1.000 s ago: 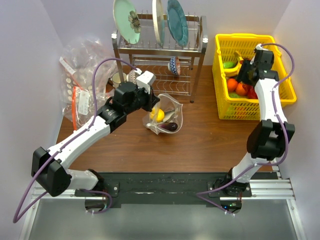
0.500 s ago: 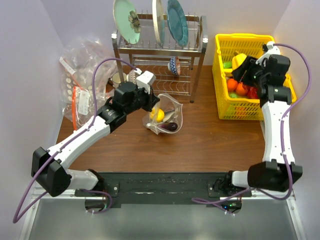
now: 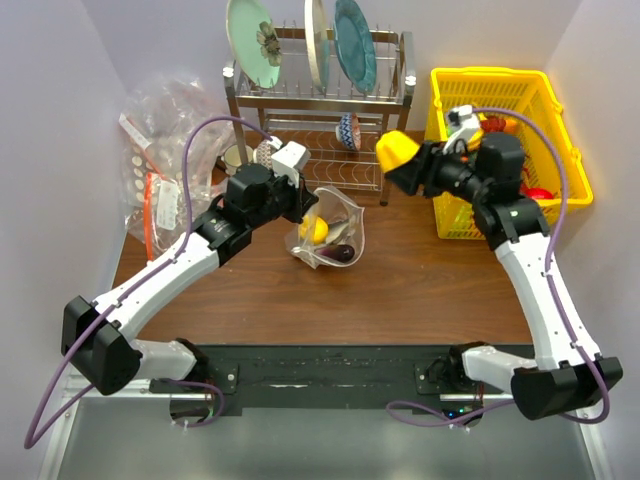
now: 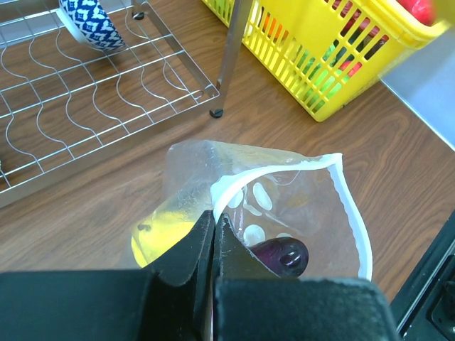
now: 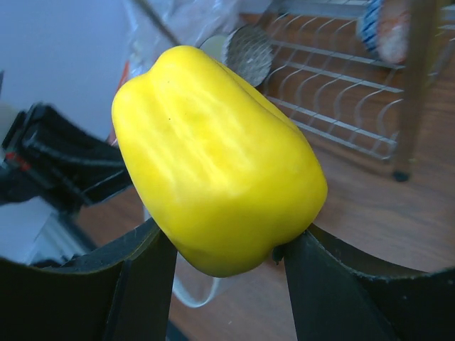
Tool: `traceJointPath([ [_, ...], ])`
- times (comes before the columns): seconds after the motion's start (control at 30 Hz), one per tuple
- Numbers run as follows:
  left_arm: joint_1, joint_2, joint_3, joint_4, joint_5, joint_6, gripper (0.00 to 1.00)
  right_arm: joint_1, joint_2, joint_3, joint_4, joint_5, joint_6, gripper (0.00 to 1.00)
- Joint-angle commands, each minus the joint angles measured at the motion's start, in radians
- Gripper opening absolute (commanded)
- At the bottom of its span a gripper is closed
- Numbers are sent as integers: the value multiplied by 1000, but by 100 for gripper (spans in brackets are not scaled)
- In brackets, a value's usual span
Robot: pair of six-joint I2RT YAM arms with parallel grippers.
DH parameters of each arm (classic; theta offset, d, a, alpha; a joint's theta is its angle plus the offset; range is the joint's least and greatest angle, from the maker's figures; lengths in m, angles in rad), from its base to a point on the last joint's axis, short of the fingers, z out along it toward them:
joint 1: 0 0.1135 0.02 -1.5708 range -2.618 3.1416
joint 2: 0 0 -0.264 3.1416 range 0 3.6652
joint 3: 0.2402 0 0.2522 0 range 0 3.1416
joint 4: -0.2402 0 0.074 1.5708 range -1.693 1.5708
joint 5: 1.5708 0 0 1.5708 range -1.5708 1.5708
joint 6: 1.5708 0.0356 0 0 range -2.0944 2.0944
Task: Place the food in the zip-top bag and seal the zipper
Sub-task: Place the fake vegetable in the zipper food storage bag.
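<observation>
The dotted clear zip-top bag (image 3: pixel 333 232) stands open at the table's middle, with a yellow fruit (image 3: pixel 317 230) and a purple eggplant (image 3: pixel 343 252) inside. My left gripper (image 3: pixel 308 207) is shut on the bag's white mouth strip (image 4: pixel 226 188); the eggplant (image 4: pixel 279 253) shows through the plastic. My right gripper (image 3: pixel 400 166) is shut on a yellow toy pepper (image 3: pixel 393 153), held in the air between the yellow basket and the bag. In the right wrist view the pepper (image 5: pixel 213 160) fills the frame between the fingers (image 5: pixel 146 284).
A yellow basket (image 3: pixel 440 170) with more toy food stands at the back right. A metal dish rack (image 3: pixel 320 100) with plates and a blue patterned bowl (image 4: pixel 89 25) stands behind the bag. Spare clear bags (image 3: pixel 165 150) lie at the back left.
My right gripper has lifted the yellow pepper out of the basket and carried it left toward the bag. The left gripper and bag have not moved.
</observation>
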Motion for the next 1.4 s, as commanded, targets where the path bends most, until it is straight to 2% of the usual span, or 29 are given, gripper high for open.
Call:
traceJointPath([
  [0.0,1,-35,39,24,-17,-1,0,105,-41,-104,87,-35,43,51],
  [0.27,1,-13,39,19,-23,-1,0,277,-99,-315,174,-17,94,51],
  [0.53,1,-5,47,7,-36,3,0,431,-72,-391,239,50,142,50],
  [0.73,1,-19,33,30,-3,-1,0,446,0,-357,222,149,148,50],
  [0.87,1,-25,33,41,41,-12,0,446,43,-348,285,279,177,49],
  [1.1,1,-40,24,54,79,-18,0,448,126,-299,330,402,209,49],
  [1.13,2,-46,21,59,73,-18,0,448,135,-293,330,402,209,50],
  [1.2,1,-45,25,56,57,-14,0,446,152,-268,322,390,209,65],
  [1.27,1,-42,28,45,56,-15,0,449,149,-259,308,388,206,73],
  [1.37,1,-39,27,47,46,-17,0,449,95,-265,272,405,194,74],
])
